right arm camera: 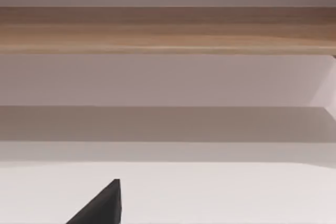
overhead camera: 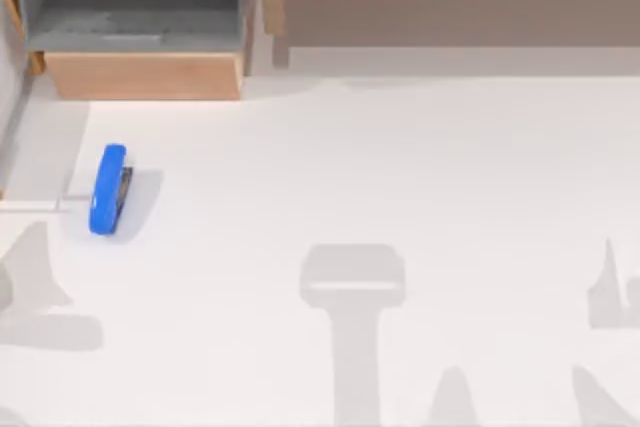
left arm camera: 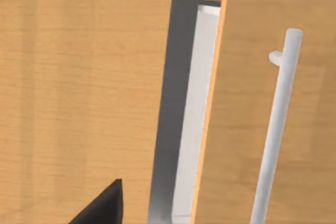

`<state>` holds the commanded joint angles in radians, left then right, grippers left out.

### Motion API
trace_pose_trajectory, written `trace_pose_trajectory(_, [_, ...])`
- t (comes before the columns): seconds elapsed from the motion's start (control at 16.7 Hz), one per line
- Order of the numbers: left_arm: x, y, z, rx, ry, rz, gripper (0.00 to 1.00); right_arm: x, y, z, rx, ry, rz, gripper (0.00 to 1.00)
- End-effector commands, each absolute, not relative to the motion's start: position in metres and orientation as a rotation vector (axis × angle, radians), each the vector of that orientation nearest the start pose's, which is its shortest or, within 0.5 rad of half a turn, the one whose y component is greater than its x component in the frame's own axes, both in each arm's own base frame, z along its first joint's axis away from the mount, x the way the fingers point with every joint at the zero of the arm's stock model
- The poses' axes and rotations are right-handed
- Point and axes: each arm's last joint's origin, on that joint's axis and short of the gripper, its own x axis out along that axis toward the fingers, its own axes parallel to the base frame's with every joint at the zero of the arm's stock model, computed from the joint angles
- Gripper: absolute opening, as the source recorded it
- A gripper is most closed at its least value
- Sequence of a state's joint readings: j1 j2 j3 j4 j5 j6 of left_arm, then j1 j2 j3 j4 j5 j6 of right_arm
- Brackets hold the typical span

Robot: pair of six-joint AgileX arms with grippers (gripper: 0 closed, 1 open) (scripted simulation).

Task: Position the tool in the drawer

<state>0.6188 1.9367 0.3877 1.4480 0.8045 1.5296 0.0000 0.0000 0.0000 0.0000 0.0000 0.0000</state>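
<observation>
Showing at the lower edge of each wrist view is one dark fingertip: the left gripper's (left arm camera: 102, 205) against tan wood, the right gripper's (right arm camera: 100, 205) over bare white table. Whether either pair of fingers is open or closed cannot be told from so little. Neither is seen holding anything.

Outward from the left fingertip stands the drawer's tan front panel (left arm camera: 262, 129) with its pale bar handle (left arm camera: 275, 129), pulled clear of the wooden cabinet face (left arm camera: 79, 103), a grey gap between them. Outward from the right fingertip runs the long brown shelf (right arm camera: 168, 30) with shadow beneath.

In the top view the drawer (overhead camera: 140, 75) sits at the upper left of the frame, open, its grey floor bare. The stapler (overhead camera: 108, 190) lies on the white table (overhead camera: 400, 167) at the left of the frame, below the drawer and apart from it, lengthwise up the frame, blue top showing and dark underside turned right. The shelf fills the upper right.

Assessment: the drawer stands open and the tool is not yet picked up, so the pick-up is the step in hand. The stapler lies on the left arm's side. The next move calls for that gripper to come down over the stapler, close across its narrow width, lift it over the front panel and release it inside.
</observation>
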Motion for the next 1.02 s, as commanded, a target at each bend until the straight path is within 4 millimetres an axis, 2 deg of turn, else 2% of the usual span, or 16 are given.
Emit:
trace_pose_trajectory(0.24, [0.268, 0.090, 0.106, 1.210, -0.133, -0.434, 1.00, 0.106, -0.001, 0.160, 0.000, 0.000, 0.000, 1.00])
trace_pose_trajectory(0.42, [0.304, 0.048, 0.110, 0.958, -0.017, -0.619, 1.00, 0.106, -0.001, 0.160, 0.000, 0.000, 0.000, 1.00])
trace_pose_trajectory(0.72, [0.358, -0.025, 0.114, 0.549, 0.474, -0.785, 1.00, 0.106, -0.001, 0.160, 0.000, 0.000, 0.000, 1.00])
trace_pose_trajectory(0.9, [0.378, -0.059, 0.122, 0.377, 0.839, -0.738, 1.00, 0.106, -0.001, 0.160, 0.000, 0.000, 0.000, 1.00])
trace_pose_trajectory(1.02, [0.386, -0.075, 0.131, 0.298, 1.055, -0.647, 1.00, 0.106, -0.001, 0.160, 0.000, 0.000, 0.000, 1.00])
